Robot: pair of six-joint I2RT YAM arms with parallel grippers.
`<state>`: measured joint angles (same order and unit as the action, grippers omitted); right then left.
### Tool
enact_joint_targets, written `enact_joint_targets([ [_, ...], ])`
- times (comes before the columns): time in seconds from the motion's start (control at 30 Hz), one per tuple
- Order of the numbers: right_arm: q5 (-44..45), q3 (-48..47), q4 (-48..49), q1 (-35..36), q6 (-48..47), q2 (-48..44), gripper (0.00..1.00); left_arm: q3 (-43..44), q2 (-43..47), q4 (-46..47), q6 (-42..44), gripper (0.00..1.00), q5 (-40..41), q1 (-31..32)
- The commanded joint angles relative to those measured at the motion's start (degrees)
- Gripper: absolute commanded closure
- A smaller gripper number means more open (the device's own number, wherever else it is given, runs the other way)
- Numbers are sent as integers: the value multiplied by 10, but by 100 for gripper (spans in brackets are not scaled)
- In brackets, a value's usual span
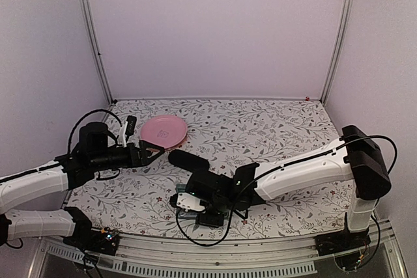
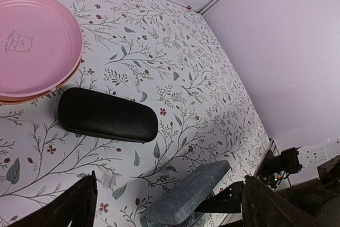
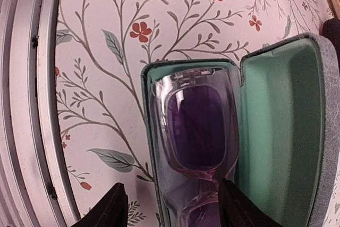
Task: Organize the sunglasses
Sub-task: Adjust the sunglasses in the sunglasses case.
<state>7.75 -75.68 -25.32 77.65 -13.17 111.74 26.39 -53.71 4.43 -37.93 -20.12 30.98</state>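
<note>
Sunglasses [image 3: 194,126] lie in case [image 3: 281,131]; only right wrist shows.

I see glossy translucent plastic on the sunglasses [image 3: 194,131], a rough felt-like shell with smooth mint lining on the grey case [image 3: 276,131], a matt, finely grained black case [image 2: 106,115], a shiny smooth pink plate [image 2: 32,46] and a matt printed bench [image 2: 175,67].

left fingers [image 1: 156,151] spread wide beside pink plate [image 1: 164,131]

I am holding the left arm raised over the worktop's left side, left gripper [image 1: 155,152] gaping wide. The right arm is reaching across toward the near edge, right gripper [image 3: 170,192] pointing down, jaws parted.
</note>
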Motion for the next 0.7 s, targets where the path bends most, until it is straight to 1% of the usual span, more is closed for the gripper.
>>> enact_joint_targets([
  [0.0, -17, 7, -8, 4, -6, -24, 40, 3, -1, 21, 2, 4, -5, 0],
  [0.07, -12, 6, -9, 4, -5, -23, 40, 2, 0, 21, 1, 4, -4, 0],
  [0.2, 11, 3, -10, 5, 2, -17, 35, -1, 4, 20, 1, 4, -4, 0],
  [0.33, 5, 5, -7, 4, 11, -27, 34, -4, 8, 19, 1, 4, -3, 0],
  [0.5, -20, 28, 19, 4, 29, -76, 33, -8, 10, 21, 10, 4, 3, 7],
  [0.67, -52, 55, 45, 1, 55, -134, 29, -9, 14, 20, 32, 4, 44, 39],
])
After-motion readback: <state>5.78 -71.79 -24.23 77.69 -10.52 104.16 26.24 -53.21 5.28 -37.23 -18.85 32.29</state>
